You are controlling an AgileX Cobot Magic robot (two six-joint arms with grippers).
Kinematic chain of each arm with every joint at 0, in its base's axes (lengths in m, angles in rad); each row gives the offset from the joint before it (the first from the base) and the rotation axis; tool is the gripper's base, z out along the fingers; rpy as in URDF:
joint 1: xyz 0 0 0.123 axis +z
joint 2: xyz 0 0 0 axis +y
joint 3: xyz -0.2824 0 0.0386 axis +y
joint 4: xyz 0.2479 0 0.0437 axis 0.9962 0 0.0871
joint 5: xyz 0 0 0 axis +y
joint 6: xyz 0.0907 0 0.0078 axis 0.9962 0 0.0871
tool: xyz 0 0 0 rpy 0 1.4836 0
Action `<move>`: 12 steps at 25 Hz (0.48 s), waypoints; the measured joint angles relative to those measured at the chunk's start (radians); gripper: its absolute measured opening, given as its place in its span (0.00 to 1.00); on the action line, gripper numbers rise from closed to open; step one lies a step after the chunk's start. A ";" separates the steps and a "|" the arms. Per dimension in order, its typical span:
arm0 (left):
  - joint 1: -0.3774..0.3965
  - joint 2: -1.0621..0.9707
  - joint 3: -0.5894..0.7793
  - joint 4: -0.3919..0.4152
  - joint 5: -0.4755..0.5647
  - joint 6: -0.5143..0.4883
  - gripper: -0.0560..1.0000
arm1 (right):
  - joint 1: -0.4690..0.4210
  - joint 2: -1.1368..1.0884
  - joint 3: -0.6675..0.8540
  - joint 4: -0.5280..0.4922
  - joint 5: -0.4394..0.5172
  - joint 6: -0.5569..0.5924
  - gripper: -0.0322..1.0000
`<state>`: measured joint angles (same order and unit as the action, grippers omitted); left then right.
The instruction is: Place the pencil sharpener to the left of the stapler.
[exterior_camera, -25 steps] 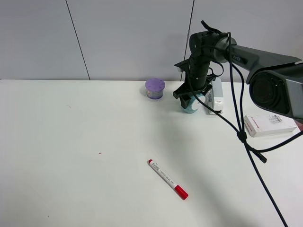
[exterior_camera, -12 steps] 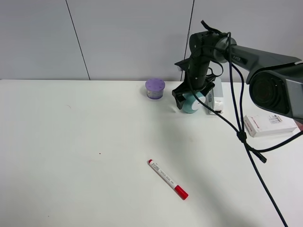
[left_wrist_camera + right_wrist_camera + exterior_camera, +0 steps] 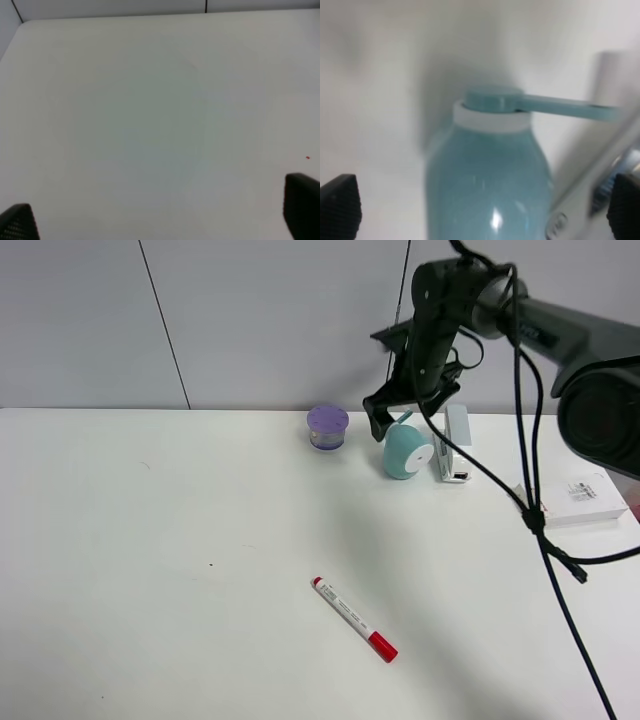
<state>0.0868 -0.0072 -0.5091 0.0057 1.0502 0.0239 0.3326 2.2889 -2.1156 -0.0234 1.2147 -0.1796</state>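
Observation:
The teal pencil sharpener (image 3: 406, 453) rests on the table with its white round face toward the camera, just left of the white stapler (image 3: 457, 443). My right gripper (image 3: 402, 414) hangs open just above the sharpener, not touching it. In the right wrist view the sharpener (image 3: 487, 175) fills the middle, its light-blue crank (image 3: 555, 106) sticks out sideways, and the blurred stapler (image 3: 605, 165) lies beside it; the gripper (image 3: 482, 212) has its dark fingertips (image 3: 340, 206) far apart. My left gripper (image 3: 160, 217) is open over bare table and holds nothing.
A small purple round container (image 3: 327, 427) stands left of the sharpener. A red-capped marker (image 3: 354, 619) lies in the front middle of the table. A flat white box with a red label (image 3: 572, 502) sits at the right edge, and black cables (image 3: 530, 510) hang beside it.
My right gripper has let go of the pencil sharpener and risen away from it. The sharpener now stands free beside the stapler.

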 joint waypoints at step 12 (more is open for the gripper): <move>0.000 0.000 0.000 0.000 0.000 0.000 0.99 | 0.098 -0.375 0.155 0.070 -0.002 0.053 0.99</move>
<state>0.0868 -0.0072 -0.5091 0.0057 1.0502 0.0239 0.4311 1.9135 -1.9609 0.0464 1.2124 -0.1261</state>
